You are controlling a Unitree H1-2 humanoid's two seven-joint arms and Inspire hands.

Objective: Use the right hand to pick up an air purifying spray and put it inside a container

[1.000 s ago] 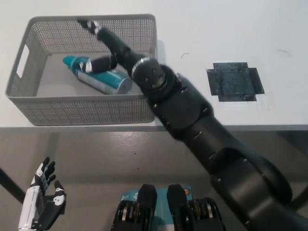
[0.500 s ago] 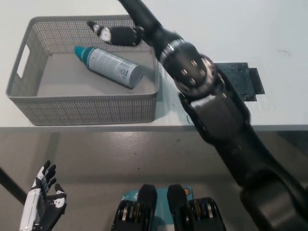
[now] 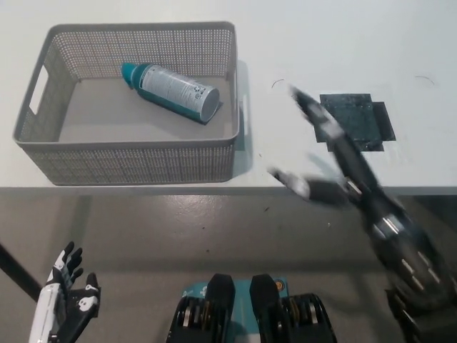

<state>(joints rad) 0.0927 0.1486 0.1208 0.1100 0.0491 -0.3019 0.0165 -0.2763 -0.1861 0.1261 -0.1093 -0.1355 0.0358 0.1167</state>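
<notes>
At the near left corner, the white left hand (image 3: 66, 299) rests low below the table's edge, its fingers spread and holding nothing. On the white table (image 3: 321, 43), a grey mesh basket (image 3: 128, 158) stands at the left; the spray (image 3: 171, 92), a teal-capped can, lies on its side inside it, toward the far right part, cap pointing left. Right of the basket, the black right hand (image 3: 330, 161) is blurred above the table's near edge, fingers splayed apart and empty, beside a dark square patch (image 3: 364, 121) on the tabletop.
</notes>
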